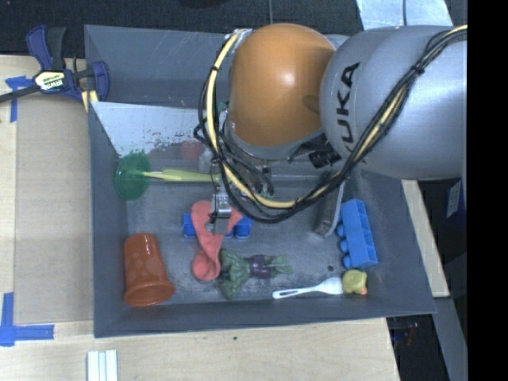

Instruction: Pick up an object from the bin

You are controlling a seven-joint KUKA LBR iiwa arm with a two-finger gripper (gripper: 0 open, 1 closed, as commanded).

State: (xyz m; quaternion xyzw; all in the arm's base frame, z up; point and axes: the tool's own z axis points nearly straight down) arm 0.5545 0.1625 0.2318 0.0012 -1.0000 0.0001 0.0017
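Observation:
My gripper (220,209) hangs below the orange wrist cover, low over the middle of the bin. Its tip is right at the upper end of a salmon-pink soft, elongated thing (206,254) that runs down toward the bin's front. A small blue piece (240,228) lies just right of the gripper tip, and another blue bit (189,228) just left of it. Below and to the right lies a green leafy toy with a purple middle (248,269). Whether the gripper touches the pink thing I cannot tell.
An orange cup (145,271) lies at the front left. A green round-headed tool with a yellow handle (132,175) lies at the left. A blue studded block (358,234), a white spoon (306,292) and a yellow piece (355,282) are at the front right.

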